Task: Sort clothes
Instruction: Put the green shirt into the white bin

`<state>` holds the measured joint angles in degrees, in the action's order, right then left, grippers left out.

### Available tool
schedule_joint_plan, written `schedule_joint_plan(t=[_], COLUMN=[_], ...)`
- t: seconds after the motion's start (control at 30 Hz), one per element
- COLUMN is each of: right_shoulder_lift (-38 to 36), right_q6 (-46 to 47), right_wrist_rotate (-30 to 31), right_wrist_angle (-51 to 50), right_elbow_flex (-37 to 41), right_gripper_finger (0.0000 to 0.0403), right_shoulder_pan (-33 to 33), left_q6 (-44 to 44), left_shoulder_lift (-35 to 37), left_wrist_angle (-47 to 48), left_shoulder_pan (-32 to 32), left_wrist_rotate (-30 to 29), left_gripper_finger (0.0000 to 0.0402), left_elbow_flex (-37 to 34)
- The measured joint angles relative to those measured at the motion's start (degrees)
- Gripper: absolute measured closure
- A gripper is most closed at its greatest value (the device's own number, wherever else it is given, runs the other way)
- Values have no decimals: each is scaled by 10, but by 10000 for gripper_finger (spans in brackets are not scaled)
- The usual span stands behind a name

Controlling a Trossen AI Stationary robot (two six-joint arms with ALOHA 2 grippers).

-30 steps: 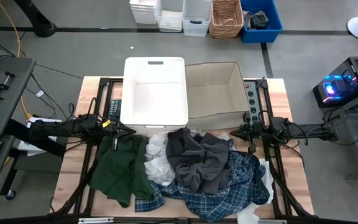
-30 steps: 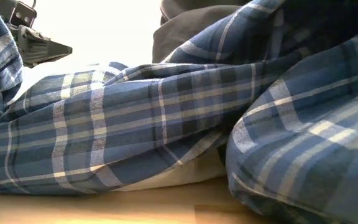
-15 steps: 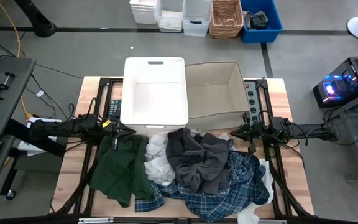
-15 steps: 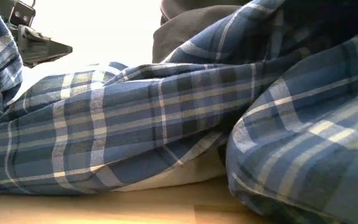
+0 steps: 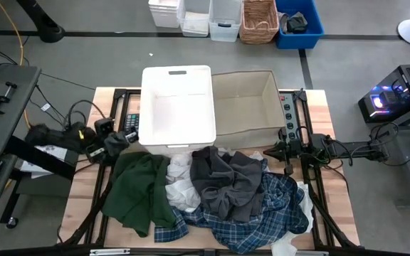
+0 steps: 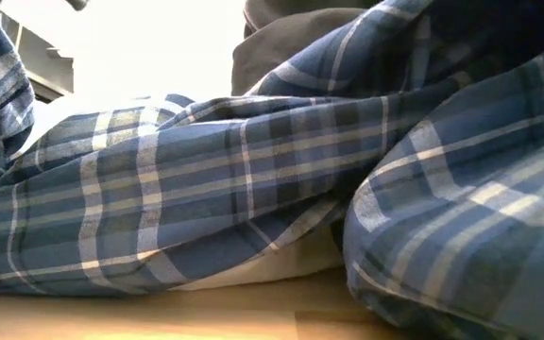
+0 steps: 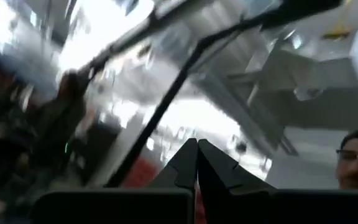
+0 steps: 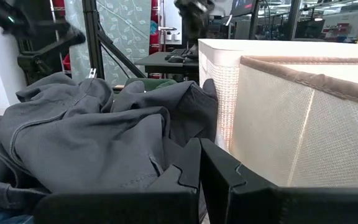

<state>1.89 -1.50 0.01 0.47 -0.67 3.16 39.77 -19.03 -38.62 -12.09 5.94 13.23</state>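
Left pincer (image 5: pixel 129 135): clenched on nothing, fingertips pressed together in its wrist view; raised at the table's left edge, just left of the white basket and above the upper corner of the green garment.
Right pincer (image 5: pixel 267 152): clenched and empty, at the right side of the table (image 5: pixel 337 213), tips beside the grey garment and the beige box.
Green garment (image 5: pixel 139 190): heaped on the left of the pile.
Grey garment (image 5: pixel 226 181): crumpled in the middle, on top of the plaid shirt, touching the box's front.
Plaid shirt (image 5: pixel 265 213): spread under the pile toward the near edge; it fills the low view.
White pieces (image 5: pixel 180 178): between green and grey; more show at the pile's right edge.
White basket (image 5: pixel 177 72): behind the pile, left.
Beige box (image 5: pixel 243 73): touching the basket's right side.
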Motion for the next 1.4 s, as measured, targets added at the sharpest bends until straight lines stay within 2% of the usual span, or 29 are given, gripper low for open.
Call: schedule_joint_plan(t=[0.07, 0.13, 0.23, 0.33, 0.43, 0.5, 0.57, 0.7, 0.8, 0.93, 1.07, 1.27, 1.4], right_shoulder_lift=[0, 0, 0, 0, 0, 0, 0, 0, 0, 0, 0, 0, 0], right_q6=[0, 0, 0, 0, 0, 0, 0, 0, 0, 0, 0, 0, 0], right_wrist_rotate=[0, 0, 0, 0, 0, 0, 0, 0, 0, 0, 0, 0, 0], right_wrist_angle=[0, 0, 0, 0, 0, 0, 0, 0, 0, 0, 0, 0, 0], right_elbow_flex=[0, 0, 0, 0, 0, 0, 0, 0, 0, 0, 0, 0, 0], right_gripper_finger=[402, 402, 402, 402, 402, 402, 402, 402, 402, 402, 402, 402, 402], right_shoulder_pan=[0, 0, 0, 0, 0, 0, 0, 0, 0, 0, 0, 0, 0], left_q6=[-42, -85, -143, -172, -173, -144, -75, 48, 80, 88, 70, 86, 86], left_shoulder_lift=[-92, -189, -324, -447, -538, -566, -570, -558, -556, -550, -548, -548, -548], left_wrist_angle=[85, 224, 546, 895, 1165, 1254, 1243, 1118, 1072, 1074, 1084, 1082, 1081], left_shoulder_pan=[-35, -62, -88, -107, -129, -151, -179, -241, -264, -280, -279, -264, -255], left_wrist_rotate=[5, 41, 96, 97, 76, 47, 21, 4, 19, 2, -17, -25, -74], left_gripper_finger=[401, 401, 401, 401, 401, 401, 401, 401, 400, 376, 312, 183, 114], left_elbow_flex=[88, 190, 362, 510, 595, 609, 596, 531, 501, 482, 460, 432, 426])
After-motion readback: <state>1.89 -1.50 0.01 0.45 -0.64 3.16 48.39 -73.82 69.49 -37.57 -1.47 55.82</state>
